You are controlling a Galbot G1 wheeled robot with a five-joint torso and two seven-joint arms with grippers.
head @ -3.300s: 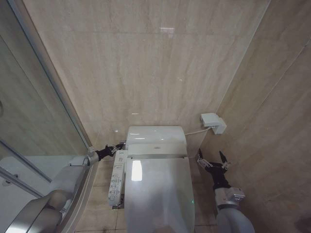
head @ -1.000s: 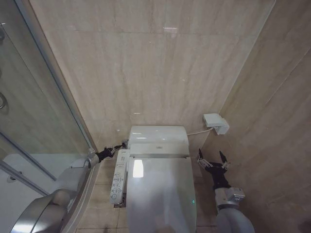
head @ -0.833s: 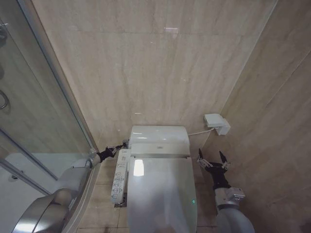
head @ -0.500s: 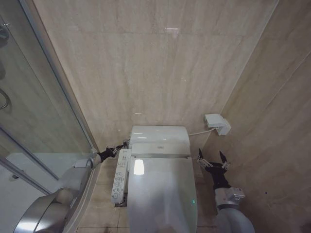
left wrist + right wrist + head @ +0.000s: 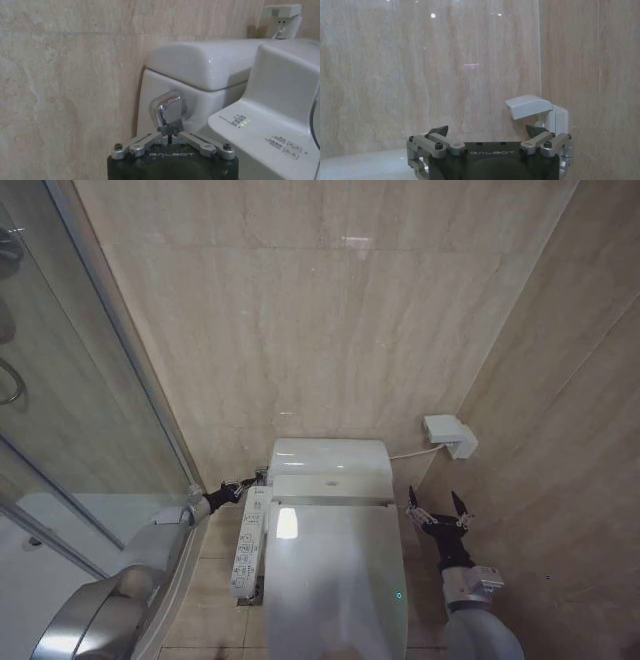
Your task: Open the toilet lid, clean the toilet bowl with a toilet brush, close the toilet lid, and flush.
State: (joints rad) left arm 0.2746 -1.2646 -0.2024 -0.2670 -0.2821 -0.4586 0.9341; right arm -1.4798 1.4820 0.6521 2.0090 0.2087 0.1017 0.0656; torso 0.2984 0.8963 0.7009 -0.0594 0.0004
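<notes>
The toilet lid (image 5: 335, 580) lies closed and flat, hiding the toilet bowl. The toilet brush is out of view. My left gripper (image 5: 250, 483) reaches to the left side of the white tank (image 5: 328, 455). In the left wrist view the left gripper (image 5: 169, 135) is shut, its tips together against the lower end of the chrome flush lever (image 5: 167, 108). My right gripper (image 5: 438, 510) hangs open beside the toilet's right side, near the wall corner, holding nothing; the right wrist view shows the right gripper (image 5: 487, 131) with its fingers spread wide.
A long white button panel (image 5: 247, 545) runs along the toilet's left side. A glass shower partition (image 5: 80, 430) stands at the left. A white wall box (image 5: 448, 435) with a cable sits on the right wall. Beige tiled walls close in behind and to the right.
The whole picture has drifted slightly to the right, so the camera moved. Both arms keep their places beside the toilet, and the lid stays closed.
</notes>
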